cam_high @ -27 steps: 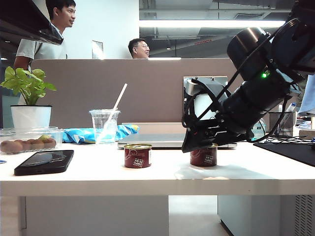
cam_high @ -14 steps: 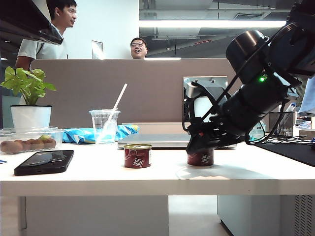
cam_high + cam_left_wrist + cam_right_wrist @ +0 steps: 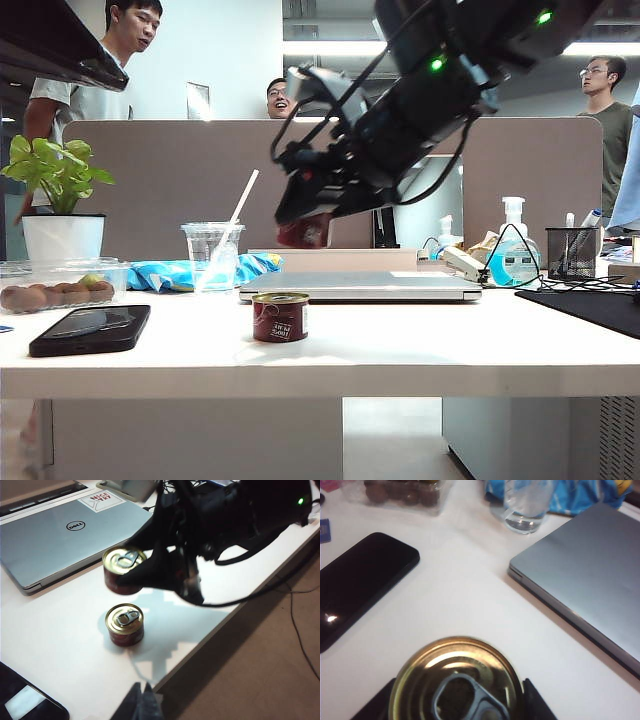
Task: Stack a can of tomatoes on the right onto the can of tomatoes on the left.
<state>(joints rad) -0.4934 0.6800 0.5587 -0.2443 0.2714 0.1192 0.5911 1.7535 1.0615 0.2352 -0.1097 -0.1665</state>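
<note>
Right gripper point(image 3: 305, 222), upper centre of the exterior view, clamps one dark-red gold-lidded tomato can point(image 3: 304, 232) above its standing twin point(image 3: 280, 316); left gripper's point(image 3: 142, 700) jaws together, high.

a white tabletop point(image 3: 420, 350) is spanning the foreground. a taupe partition wall point(image 3: 150, 180) is standing behind it, a long ceiling light point(image 3: 330, 48) is glowing overhead, and brown floor point(image 3: 260, 680) is showing beside the tabletop's edge.
</note>
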